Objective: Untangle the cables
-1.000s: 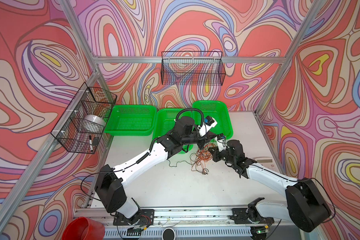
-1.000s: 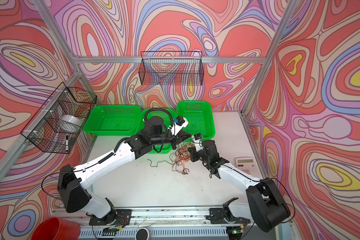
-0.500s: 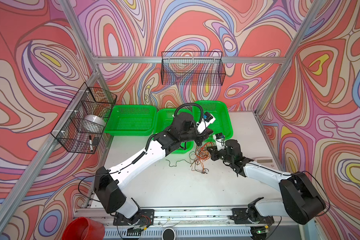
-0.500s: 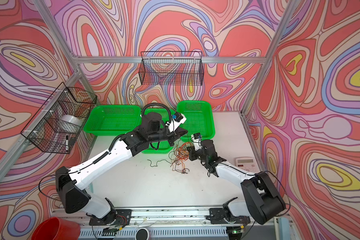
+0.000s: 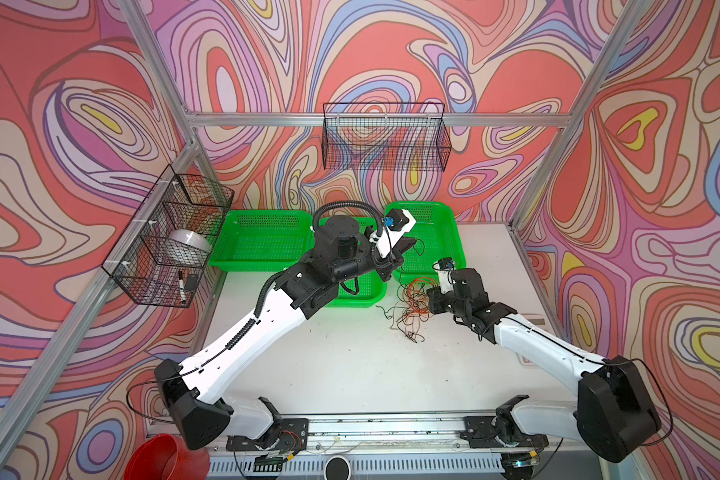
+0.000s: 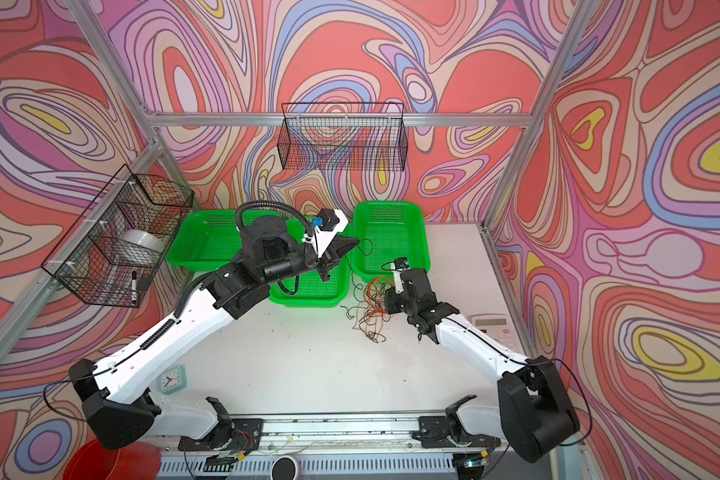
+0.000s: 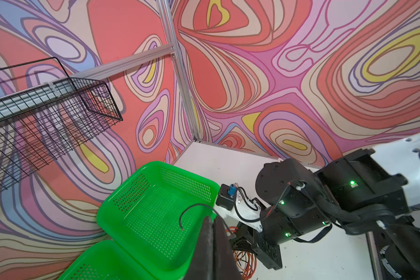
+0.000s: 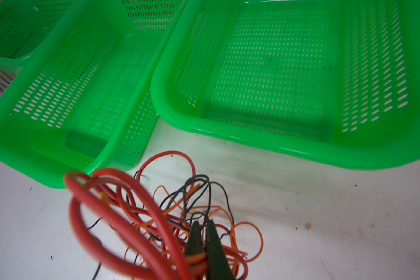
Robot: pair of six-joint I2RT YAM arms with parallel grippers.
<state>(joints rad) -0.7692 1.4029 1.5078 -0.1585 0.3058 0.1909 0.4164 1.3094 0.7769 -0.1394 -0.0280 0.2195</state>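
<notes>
The cables [image 5: 411,308] lie as one loose black, red and orange-brown tangle on the white table, in front of the green baskets, in both top views [image 6: 373,305]. My left gripper [image 5: 412,243] hangs over the right green basket [image 5: 439,232], shut on the black cable [image 7: 188,209]. That cable's free end curls past the tips, and its length drops to the tangle. My right gripper [image 8: 203,224] is low at the tangle's right side [image 5: 430,297]. It is shut on the orange-brown cable [image 8: 194,259], with red loops [image 8: 169,152] pressed against the fingers.
Three green baskets stand along the back: left [image 5: 262,241], middle [image 5: 360,293] and right. Wire baskets hang on the left wall [image 5: 167,241] and back wall [image 5: 385,141]. A calculator [image 6: 491,328] lies at the right edge, a small clock [image 6: 171,380] front left, and a red bucket [image 5: 165,457] below.
My left gripper has risen and moved back over the right basket, drawing the black cable up out of the tangle. My right gripper has stayed at the tangle.
</notes>
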